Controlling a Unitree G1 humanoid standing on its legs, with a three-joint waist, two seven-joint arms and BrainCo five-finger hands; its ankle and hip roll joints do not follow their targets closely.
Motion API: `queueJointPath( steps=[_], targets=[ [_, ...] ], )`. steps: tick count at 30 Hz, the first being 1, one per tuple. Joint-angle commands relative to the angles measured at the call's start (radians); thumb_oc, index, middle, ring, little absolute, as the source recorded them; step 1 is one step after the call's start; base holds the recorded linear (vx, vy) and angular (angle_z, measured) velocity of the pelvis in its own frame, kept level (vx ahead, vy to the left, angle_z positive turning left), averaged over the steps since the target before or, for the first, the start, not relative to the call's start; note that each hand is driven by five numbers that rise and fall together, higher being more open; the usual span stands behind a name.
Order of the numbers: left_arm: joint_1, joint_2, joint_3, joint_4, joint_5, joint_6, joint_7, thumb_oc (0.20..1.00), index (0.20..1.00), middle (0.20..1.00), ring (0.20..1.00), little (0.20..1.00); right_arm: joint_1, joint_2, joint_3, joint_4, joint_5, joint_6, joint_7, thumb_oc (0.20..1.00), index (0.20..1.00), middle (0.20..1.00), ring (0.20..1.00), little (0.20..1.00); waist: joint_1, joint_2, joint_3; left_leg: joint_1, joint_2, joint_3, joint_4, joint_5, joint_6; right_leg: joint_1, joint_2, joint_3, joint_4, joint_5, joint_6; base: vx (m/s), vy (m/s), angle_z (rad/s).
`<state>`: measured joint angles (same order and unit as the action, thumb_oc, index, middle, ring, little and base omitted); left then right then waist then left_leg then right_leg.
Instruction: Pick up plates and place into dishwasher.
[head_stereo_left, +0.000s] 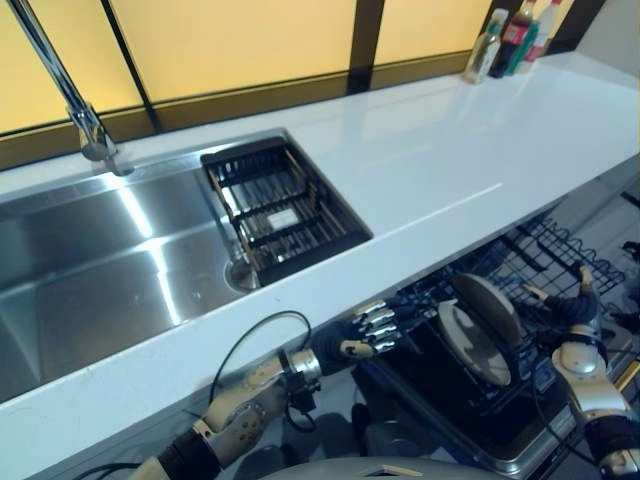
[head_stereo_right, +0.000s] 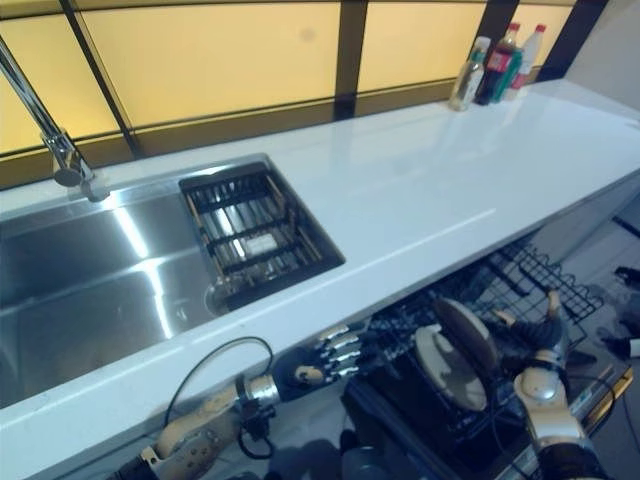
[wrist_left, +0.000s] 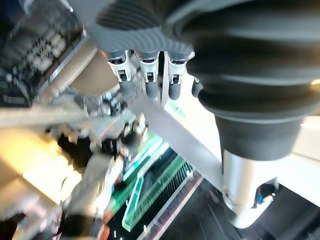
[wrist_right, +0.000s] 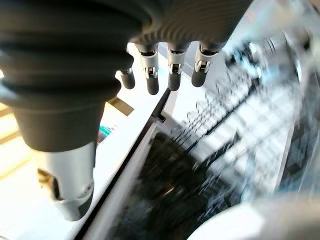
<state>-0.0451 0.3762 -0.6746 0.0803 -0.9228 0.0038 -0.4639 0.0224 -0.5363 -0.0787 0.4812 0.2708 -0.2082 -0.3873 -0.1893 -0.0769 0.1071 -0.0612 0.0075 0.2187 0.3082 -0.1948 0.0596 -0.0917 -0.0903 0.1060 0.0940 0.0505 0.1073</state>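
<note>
A white countertop (head_stereo_left: 440, 170) runs across the kitchen, with a steel sink (head_stereo_left: 110, 270) at its nine o'clock end, a dark drain rack (head_stereo_left: 280, 205) sitting in the sink's right side and a faucet (head_stereo_left: 75, 100) rising at eleven o'clock. Bottles (head_stereo_left: 510, 40) cluster at one o'clock against the window. Below the counter edge, at five o'clock, the pulled-out dishwasher rack (head_stereo_left: 500, 330) holds two plates (head_stereo_left: 485, 330) standing on edge, one just behind the other.

The robot's left hand (head_stereo_left: 370, 335) hangs at six o'clock, just beside the rack's near-left corner, its fingers (wrist_left: 150, 80) relaxed and straight, grasping nothing. The right hand (head_stereo_left: 565, 305) sits at four o'clock, on the far side of the plates and close to them; its own wrist camera shows the fingers (wrist_right: 172, 70) hanging loose with nothing between them, though whether a fingertip brushes the nearer plate is hard to make out from the head cameras.
</note>
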Motion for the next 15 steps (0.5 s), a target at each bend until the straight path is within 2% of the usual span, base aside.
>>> queueJointPath(
  steps=[1, 2, 5, 7, 15],
  targets=[
    [-0.066, -0.008, 0.188, 0.073, 0.013, -0.016, -0.061, 1.0, 1.0, 1.0, 1.0, 1.0, -0.036, -0.017, -0.113, -0.024, 0.091, -0.09, 0.039, 1.0, 1.0, 1.0, 1.0, 1.0, -0.038, 0.029, -0.018, 0.077, 0.052, -0.003, -0.102, 0.026, 0.005, 0.005, 0.037, 0.002, 0.055, -0.004, 0.015, 0.0, 0.0, 0.0],
    [-0.061, -0.01, 0.191, 0.077, 0.012, -0.009, -0.074, 1.0, 1.0, 1.0, 1.0, 1.0, -0.036, -0.014, -0.117, -0.019, 0.083, -0.089, 0.034, 1.0, 1.0, 1.0, 1.0, 1.0, -0.037, 0.031, -0.019, 0.079, 0.051, -0.004, -0.103, 0.026, 0.006, 0.005, 0.038, 0.003, 0.056, -0.005, 0.014, 0.0, 0.017, -0.09],
    [-0.028, -0.003, 0.174, 0.068, -0.029, 0.037, -0.203, 1.0, 1.0, 1.0, 1.0, 1.0, -0.045, -0.014, -0.122, 0.006, 0.081, -0.066, 0.0, 1.0, 1.0, 1.0, 1.0, 1.0, -0.03, 0.042, -0.02, 0.087, 0.048, -0.016, -0.12, 0.036, 0.002, 0.014, 0.042, 0.006, 0.051, -0.006, 0.01, -0.01, 0.027, -0.14],
    [-0.013, 0.006, 0.152, 0.045, -0.067, 0.042, -0.268, 1.0, 1.0, 1.0, 1.0, 1.0, -0.055, -0.021, -0.127, 0.024, 0.092, -0.061, -0.001, 1.0, 1.0, 1.0, 1.0, 1.0, -0.029, 0.05, -0.018, 0.091, 0.048, -0.018, -0.128, 0.041, -0.001, 0.013, 0.041, 0.006, 0.054, -0.009, 0.01, -0.04, 0.051, -0.07],
    [-0.045, -0.03, 0.041, 0.004, -0.207, 0.096, -0.28, 1.0, 1.0, 1.0, 1.0, 1.0, -0.117, -0.044, -0.084, 0.103, 0.104, -0.03, -0.018, 1.0, 1.0, 1.0, 1.0, 1.0, -0.043, 0.061, -0.022, 0.105, 0.045, 0.003, -0.159, 0.041, 0.002, -0.008, 0.037, 0.016, 0.063, -0.009, 0.019, -0.04, 0.042, 0.0]
  ],
)
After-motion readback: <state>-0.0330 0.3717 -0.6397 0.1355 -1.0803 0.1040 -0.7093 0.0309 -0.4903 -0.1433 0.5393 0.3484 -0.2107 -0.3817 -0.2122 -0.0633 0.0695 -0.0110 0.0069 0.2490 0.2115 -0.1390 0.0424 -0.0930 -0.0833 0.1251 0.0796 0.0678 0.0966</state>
